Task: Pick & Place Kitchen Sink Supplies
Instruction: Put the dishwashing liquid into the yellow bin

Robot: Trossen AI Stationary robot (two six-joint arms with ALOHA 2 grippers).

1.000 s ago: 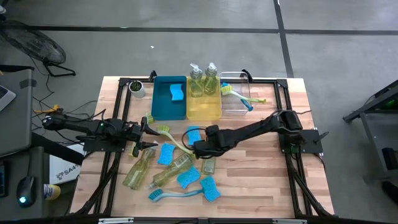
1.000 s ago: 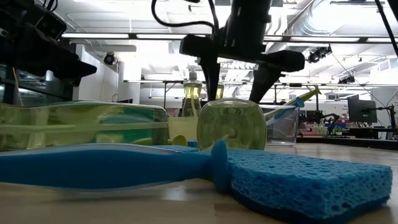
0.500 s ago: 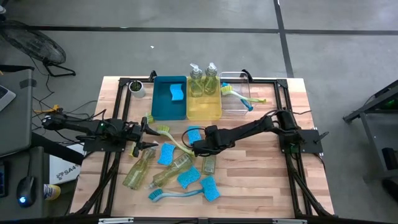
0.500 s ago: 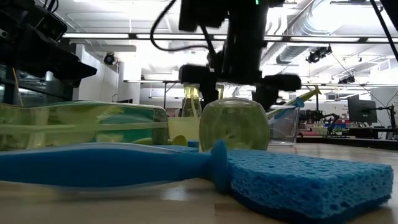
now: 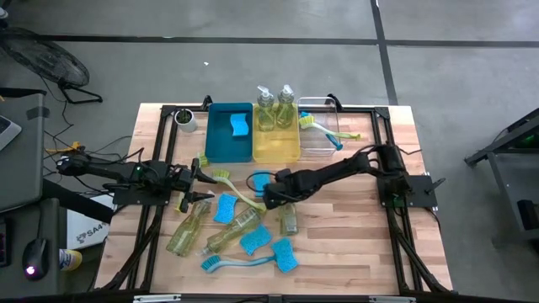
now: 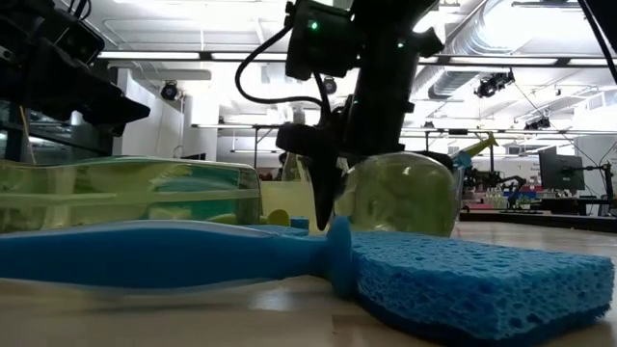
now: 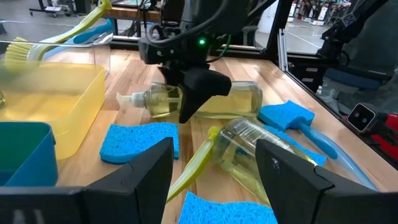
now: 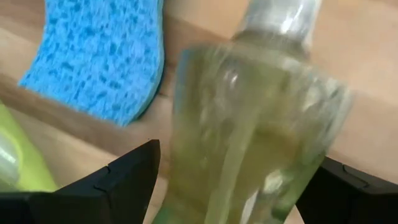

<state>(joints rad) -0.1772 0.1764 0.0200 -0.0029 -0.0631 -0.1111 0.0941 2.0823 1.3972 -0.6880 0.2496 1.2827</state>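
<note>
At left of the high view, the left gripper is held open and empty, beside a yellow-green brush. At centre, the right gripper is spread wide astride a lying soap bottle, not clamped. Blue sponges crowd around; bare wood is left at right.

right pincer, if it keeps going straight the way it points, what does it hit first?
The soap bottle lying on the table. It fills the gap between the right pincer's open fingers, so contact looks near, though depth is unclear. A blue sponge lies just beside that line.
</note>
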